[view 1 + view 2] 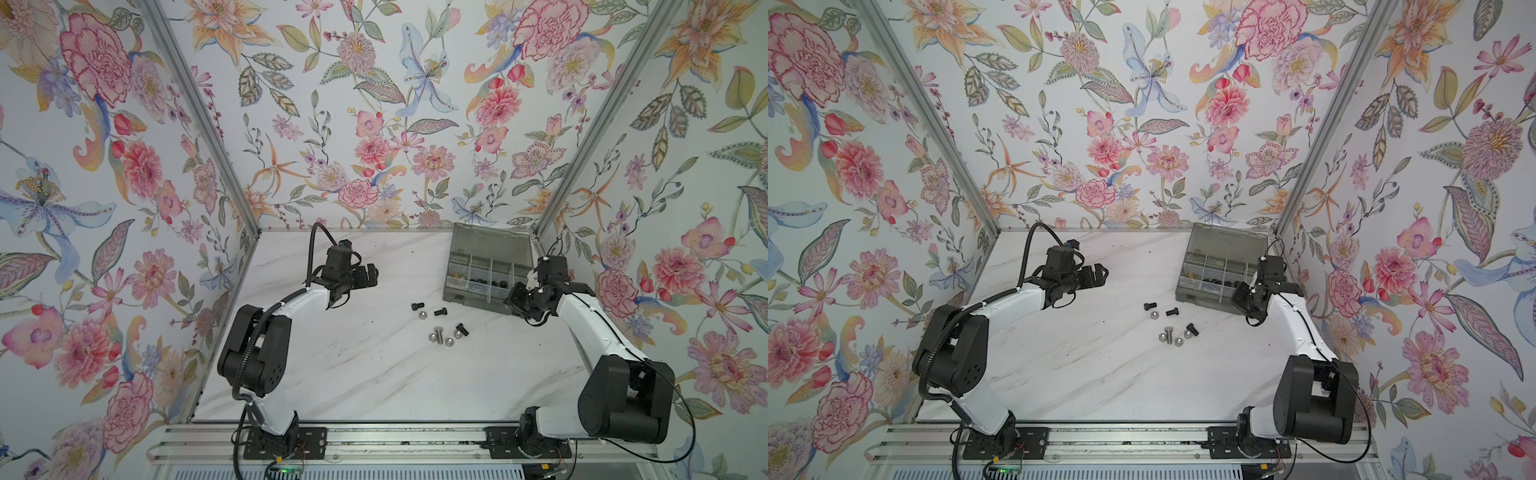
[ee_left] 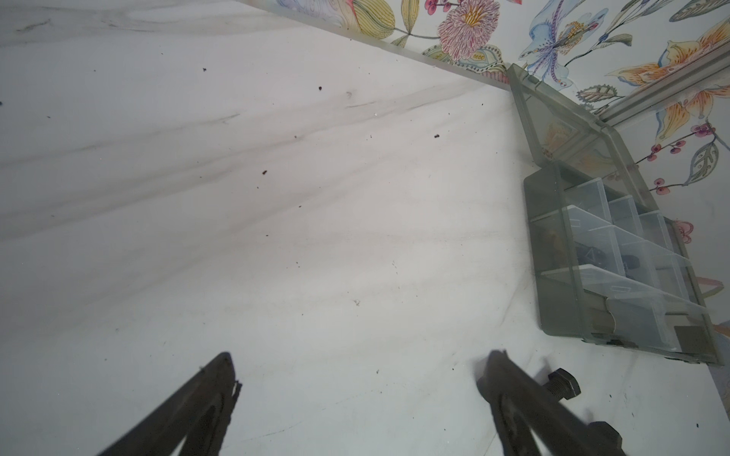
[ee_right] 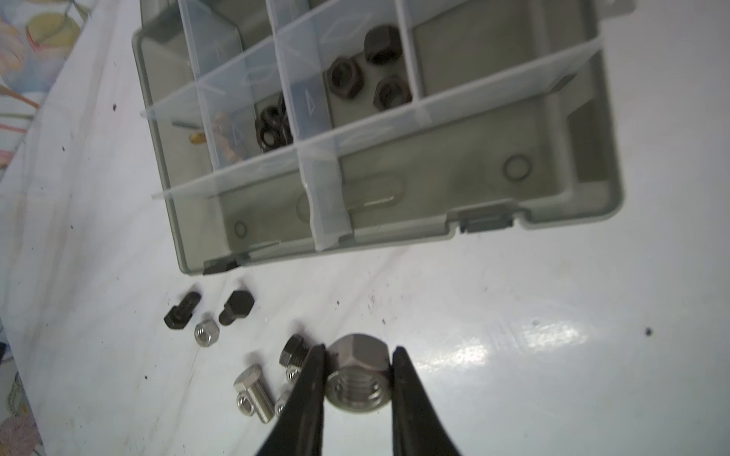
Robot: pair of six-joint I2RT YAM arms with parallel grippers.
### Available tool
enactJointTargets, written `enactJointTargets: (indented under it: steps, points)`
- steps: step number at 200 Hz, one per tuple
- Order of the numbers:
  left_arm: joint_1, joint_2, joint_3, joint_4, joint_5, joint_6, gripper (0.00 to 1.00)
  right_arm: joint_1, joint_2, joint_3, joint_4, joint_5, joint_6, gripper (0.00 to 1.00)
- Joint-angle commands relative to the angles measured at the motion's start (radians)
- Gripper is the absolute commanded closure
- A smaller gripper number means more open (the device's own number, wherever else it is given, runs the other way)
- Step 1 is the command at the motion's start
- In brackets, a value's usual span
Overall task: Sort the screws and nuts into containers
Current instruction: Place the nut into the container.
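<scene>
The right end effector (image 3: 358, 350) pinches a shiny silver hexagonal nut (image 3: 355, 389); the left end effector (image 2: 360, 355) gapes wide, empty. Best keep the nut level toward the grey plastic organizer box (image 3: 584, 221) ahead, then release low.

- The left arm (image 1: 291, 301) and right arm (image 1: 582, 320) are clad in white shells with black joint housings (image 1: 623, 399).
- A black corrugated cable (image 1: 310, 257) is routed along the left arm.
- The right hand (image 3: 357, 355) is tipped with slim, dark, tapered fingers (image 3: 304, 398).
</scene>
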Motion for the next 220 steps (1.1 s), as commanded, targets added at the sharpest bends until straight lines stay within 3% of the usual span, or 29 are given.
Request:
enactJointTargets:
  steps: [1,48,90,220]
  points:
    - [-0.008,0.011,0.016,0.001,0.015,-0.006,0.01,-0.077,0.069,0.086,-0.005,0.0,-0.048,0.99]
    - [-0.009,0.009,0.032,-0.017,0.021,0.0,0.01,-0.178,0.289,0.275,-0.009,-0.016,-0.081,1.0]
    - [-0.01,-0.005,0.022,-0.022,0.005,0.002,0.01,-0.187,0.428,0.382,-0.015,0.009,-0.092,0.99]
    - [-0.016,-0.017,0.0,-0.007,-0.007,-0.006,0.01,-0.11,0.582,0.51,-0.046,0.127,-0.142,0.93]
